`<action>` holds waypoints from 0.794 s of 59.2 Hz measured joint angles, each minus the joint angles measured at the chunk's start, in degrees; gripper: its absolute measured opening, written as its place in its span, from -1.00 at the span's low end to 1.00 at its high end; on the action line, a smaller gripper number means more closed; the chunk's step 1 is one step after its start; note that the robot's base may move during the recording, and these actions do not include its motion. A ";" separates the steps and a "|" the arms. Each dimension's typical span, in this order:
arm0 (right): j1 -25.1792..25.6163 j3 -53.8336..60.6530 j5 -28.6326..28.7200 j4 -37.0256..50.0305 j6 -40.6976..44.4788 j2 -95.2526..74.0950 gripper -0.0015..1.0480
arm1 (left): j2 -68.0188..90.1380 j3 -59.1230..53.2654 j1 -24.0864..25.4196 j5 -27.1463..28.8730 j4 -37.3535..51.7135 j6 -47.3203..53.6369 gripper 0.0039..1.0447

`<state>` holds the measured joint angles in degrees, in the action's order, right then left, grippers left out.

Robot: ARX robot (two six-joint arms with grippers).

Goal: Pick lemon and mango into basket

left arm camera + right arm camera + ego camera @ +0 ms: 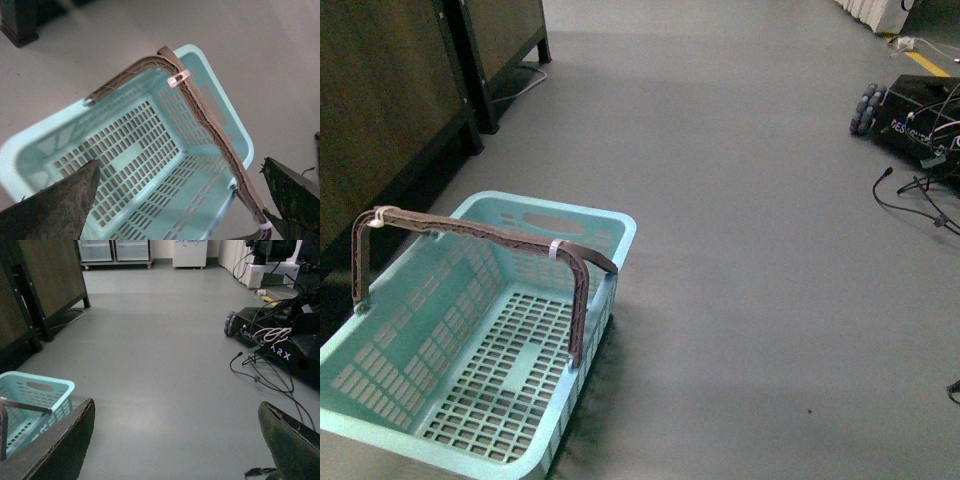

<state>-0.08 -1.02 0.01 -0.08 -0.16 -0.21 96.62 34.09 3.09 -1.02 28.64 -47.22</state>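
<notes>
Though the left gripper (180, 167) and right gripper (176, 405) are wide open and empty, no lemon or mango shows. Below the left jaws, the raised handle (470, 232) of the basket (550, 205) could knock dropped fruit out.

front, left wrist look down; all share basket (470, 350).

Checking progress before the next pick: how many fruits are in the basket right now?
0. The basket has a slotted floor that shows bare in the front and left wrist views, and no fruit appears in any view. The left gripper hides small patches in its own view.
</notes>
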 joint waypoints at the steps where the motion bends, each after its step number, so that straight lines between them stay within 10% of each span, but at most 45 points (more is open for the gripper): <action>1: 0.00 0.00 0.00 0.00 0.00 0.00 0.83 | 1.53 0.83 -0.57 0.26 0.66 -0.98 0.87; 47: 0.00 0.00 0.00 0.00 0.00 0.00 0.83 | 35.80 38.51 -12.15 5.03 -6.67 -25.20 0.87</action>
<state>-0.08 -1.02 0.01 -0.08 -0.16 -0.21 132.42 72.60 -9.06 4.01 21.98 -72.42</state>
